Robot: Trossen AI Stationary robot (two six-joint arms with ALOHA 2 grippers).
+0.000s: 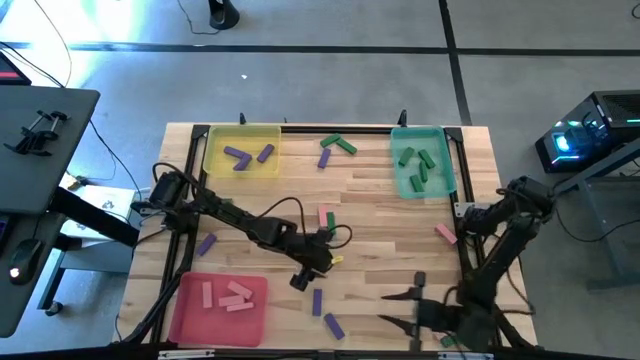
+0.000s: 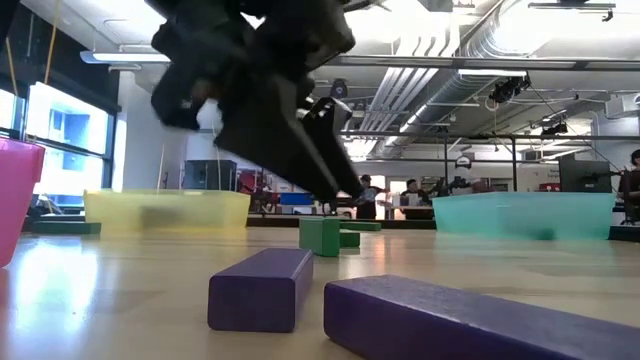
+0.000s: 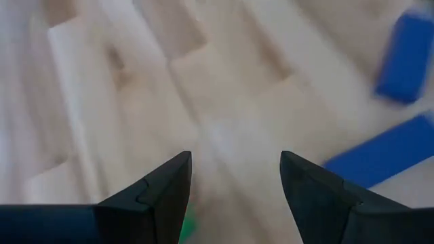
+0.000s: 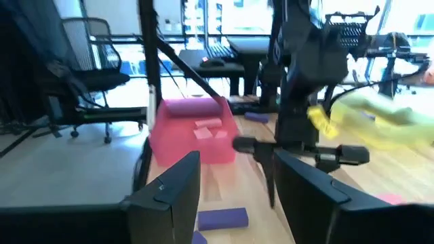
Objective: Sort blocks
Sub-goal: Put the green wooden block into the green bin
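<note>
My left gripper [image 1: 301, 277] hangs open over the table's middle, above bare wood [image 3: 234, 183], touching nothing. Two purple blocks [image 3: 400, 57] [image 3: 386, 152] lie just beyond it, the same pair [image 1: 317, 300] [image 1: 333, 325] seen from above. A green sliver [image 3: 188, 222] peeks out beside one finger. A pink block [image 1: 327, 214] and a green block [image 1: 331, 224] lie flat behind the gripper. My right gripper [image 1: 396, 308] is moving, open, by the near edge [image 4: 234, 193]. Other loose blocks: green [image 1: 338, 143], purple [image 1: 324, 158], purple [image 1: 207, 242], pink [image 1: 445, 233].
The yellow tray [image 1: 212, 158] at the far left holds purple blocks, the teal tray [image 1: 398, 175] at the far right holds green ones, and the red tray [image 1: 190, 310] at the near left holds pink ones. A black frame [image 1: 195, 200] borders the table. People show far off in the low view.
</note>
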